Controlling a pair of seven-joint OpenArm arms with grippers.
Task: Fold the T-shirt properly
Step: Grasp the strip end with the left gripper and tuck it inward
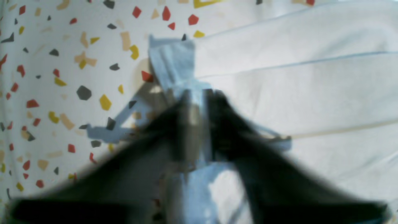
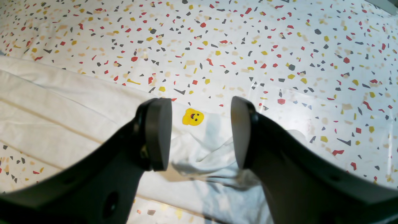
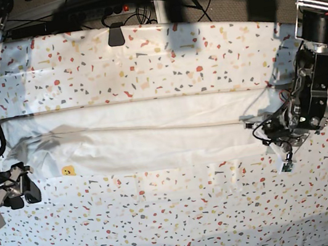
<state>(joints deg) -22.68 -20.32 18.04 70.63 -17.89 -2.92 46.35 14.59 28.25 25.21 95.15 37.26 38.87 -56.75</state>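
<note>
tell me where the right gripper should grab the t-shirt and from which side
Probably the rumpled end of the T-shirt, just past the yellow smiley print. There the cloth bunches into raised folds that give the pads something to pinch, while the rest of the strip lies flat. The right gripper hangs open directly over it, so coming straight down from above looks best.

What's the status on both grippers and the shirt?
Right gripper open, hovering over shirt end. Left gripper blurred, at other end; grip unclear. White cotton T-shirt folded into long band on speckled table cover. Nothing obstructing.

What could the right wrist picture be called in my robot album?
Open right gripper hovering over the white T-shirt's crumpled end, near a yellow smiley print.
</note>
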